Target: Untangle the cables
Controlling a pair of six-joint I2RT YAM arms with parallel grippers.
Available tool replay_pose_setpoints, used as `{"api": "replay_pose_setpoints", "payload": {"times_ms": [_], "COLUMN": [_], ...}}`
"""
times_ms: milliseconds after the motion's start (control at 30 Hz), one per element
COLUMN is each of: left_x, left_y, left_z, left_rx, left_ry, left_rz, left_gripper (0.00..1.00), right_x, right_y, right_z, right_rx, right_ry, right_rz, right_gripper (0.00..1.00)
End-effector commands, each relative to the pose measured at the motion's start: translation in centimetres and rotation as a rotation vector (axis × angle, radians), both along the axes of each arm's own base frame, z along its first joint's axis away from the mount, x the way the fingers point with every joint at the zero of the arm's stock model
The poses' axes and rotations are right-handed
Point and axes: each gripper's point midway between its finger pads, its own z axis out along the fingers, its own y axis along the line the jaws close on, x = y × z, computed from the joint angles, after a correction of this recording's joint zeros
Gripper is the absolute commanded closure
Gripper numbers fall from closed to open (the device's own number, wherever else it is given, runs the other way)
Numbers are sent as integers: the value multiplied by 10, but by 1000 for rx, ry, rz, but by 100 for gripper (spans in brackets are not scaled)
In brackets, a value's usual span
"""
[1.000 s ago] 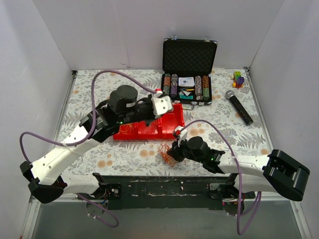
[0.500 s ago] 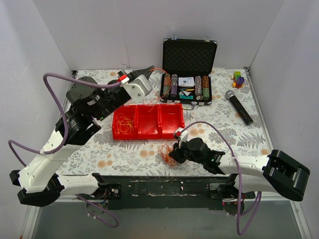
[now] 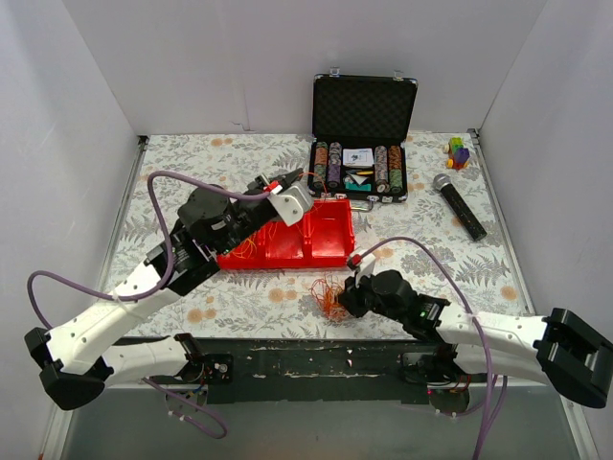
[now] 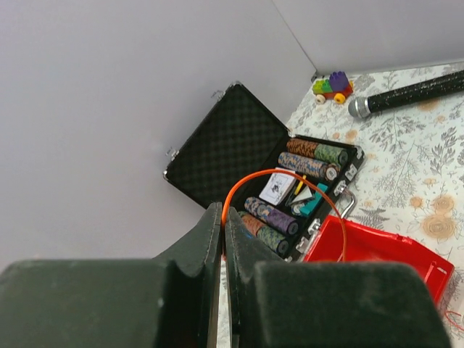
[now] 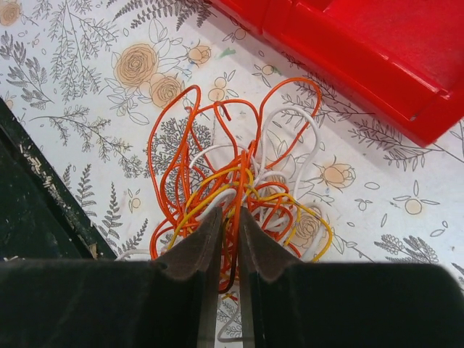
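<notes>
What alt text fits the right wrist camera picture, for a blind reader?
The right gripper pinches a tangled clump of orange, yellow and white cables on a floral table, a red tray beyond.

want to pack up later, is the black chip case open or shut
Open: the black chip case stands with its lid raised, and rows of chips show inside.

Each arm has white moulded links joined by black cylindrical joint housings (image 3: 213,213). The left arm (image 3: 110,307) and right arm (image 3: 488,331) each carry a thick purple cable (image 3: 172,173) routed outside the links. The left hand (image 4: 223,217) and right hand (image 5: 230,217) each have two matt black fingers with bevelled tips. The left white wrist block (image 3: 292,203) bears a red marking. Both bases mount on a black plate (image 3: 316,359).
</notes>
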Motion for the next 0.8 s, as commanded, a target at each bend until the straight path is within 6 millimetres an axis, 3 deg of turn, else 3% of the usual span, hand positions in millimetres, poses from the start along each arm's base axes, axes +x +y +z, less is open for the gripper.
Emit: {"api": "replay_pose_setpoints", "payload": {"times_ms": [0, 200, 433, 767], "left_x": [3, 26, 66, 76], "left_y": [17, 23, 38, 11], "left_z": [14, -29, -60, -88], "left_rx": [-133, -144, -174, -159], "left_ry": [-44, 23, 120, 209], "left_rz": [67, 156, 239, 144], "left_gripper": [100, 100, 100, 100], "right_x": [-3, -3, -3, -2], "right_y": [-16, -23, -26, -28], "right_z": [-7, -7, -6, -7], "right_rx": [-24, -12, -3, -12], "right_ry": [13, 11, 12, 14], "right_rz": [-43, -74, -90, -98], "right_gripper": [80, 80, 80, 80]}}
